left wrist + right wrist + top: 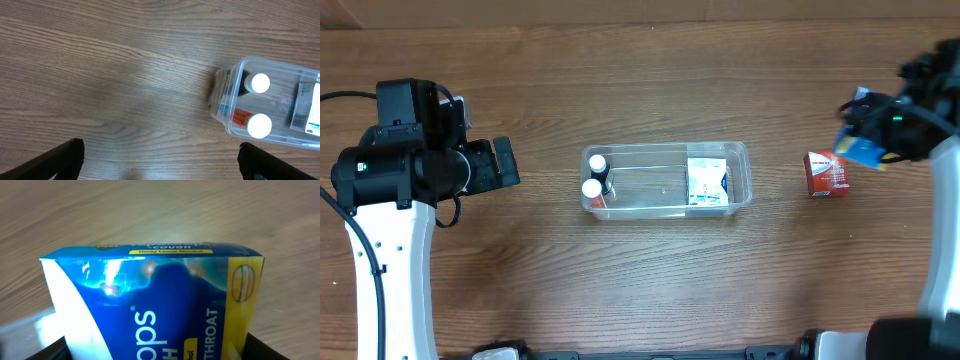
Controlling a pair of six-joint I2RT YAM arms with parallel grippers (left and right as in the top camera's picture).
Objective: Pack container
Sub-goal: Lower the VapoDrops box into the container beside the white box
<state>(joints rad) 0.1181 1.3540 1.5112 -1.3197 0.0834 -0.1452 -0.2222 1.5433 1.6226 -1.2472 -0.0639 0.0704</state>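
The clear plastic container (740, 160) sits at the table's middle and holds two white-capped bottles (595, 175) at its left end and a white and blue box (706, 182) at its right end. It also shows in the left wrist view (227, 125). My right gripper (865, 140) is at the far right, above the table, shut on a blue and yellow cough drops box (165, 305). A red box (826, 173) lies on the table just left of it. My left gripper (160, 160) is open and empty, left of the container.
The wooden table (650, 290) carries nothing else. The left arm (400, 170) stands at the left side, the right arm (940, 200) along the right edge.
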